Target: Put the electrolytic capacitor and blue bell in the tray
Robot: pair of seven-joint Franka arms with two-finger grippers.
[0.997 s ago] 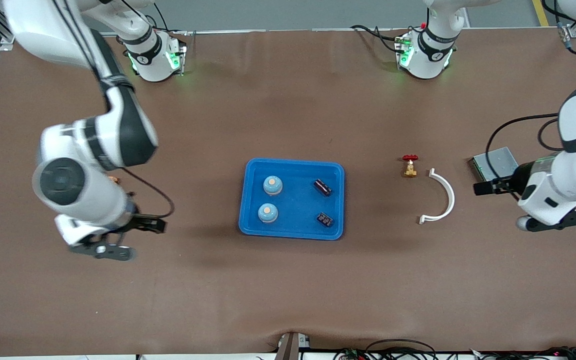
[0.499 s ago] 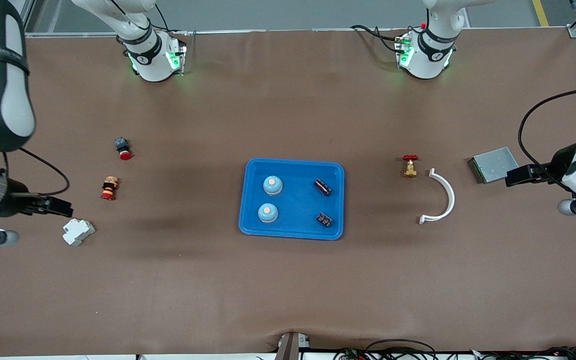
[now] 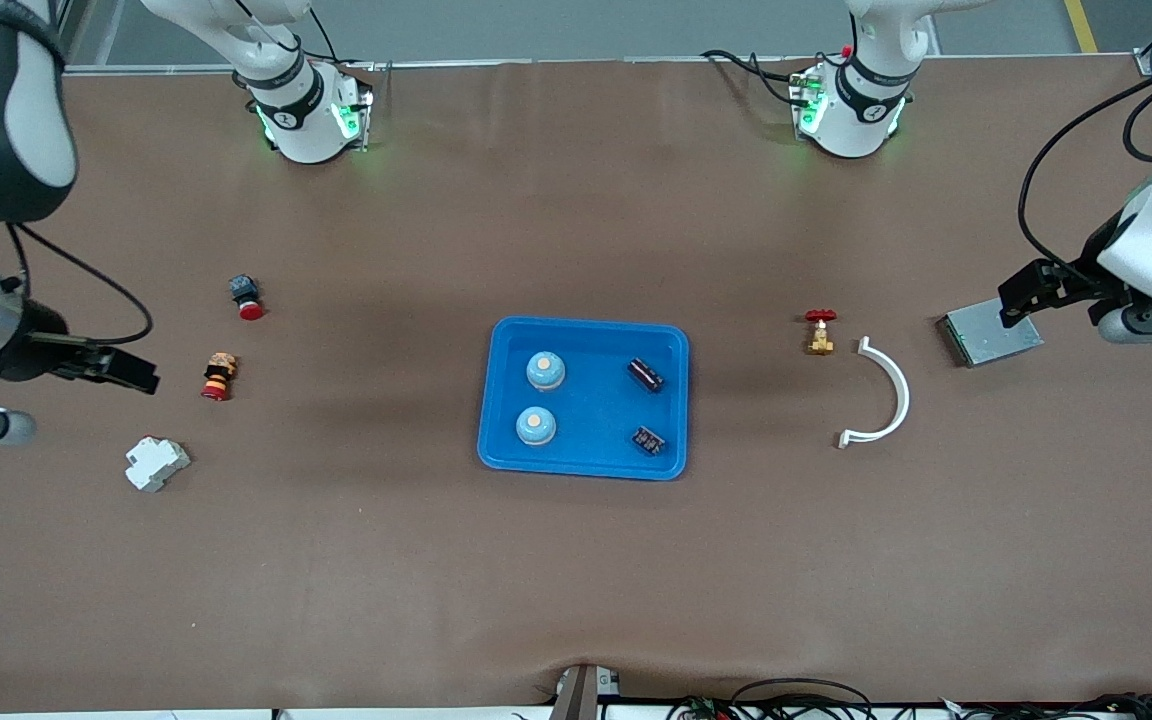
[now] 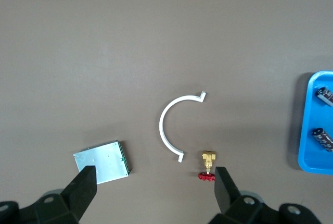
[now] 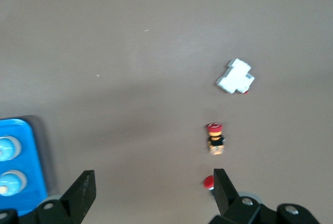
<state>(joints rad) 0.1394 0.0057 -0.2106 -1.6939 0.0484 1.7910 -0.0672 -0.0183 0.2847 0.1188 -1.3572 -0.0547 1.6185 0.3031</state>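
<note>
Two bells (image 3: 545,370) and two capacitors (image 3: 645,374) lie in tray (image 3: 584,468) at table centre; task looks done. Left gripper (image 3: 1021,297) and right gripper (image 3: 121,368) released, empty, still moving over table ends (clear of tray).

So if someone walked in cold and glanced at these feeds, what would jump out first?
The bright blue tray at mid-table, holding two blue bells and two dark capacitors. Next, both open end effectors, pulled out to the table's ends: the left end effector over the grey metal box, the right end effector up over the table near the red-capped push buttons. A white curved clip lies beside a small brass valve.
</note>
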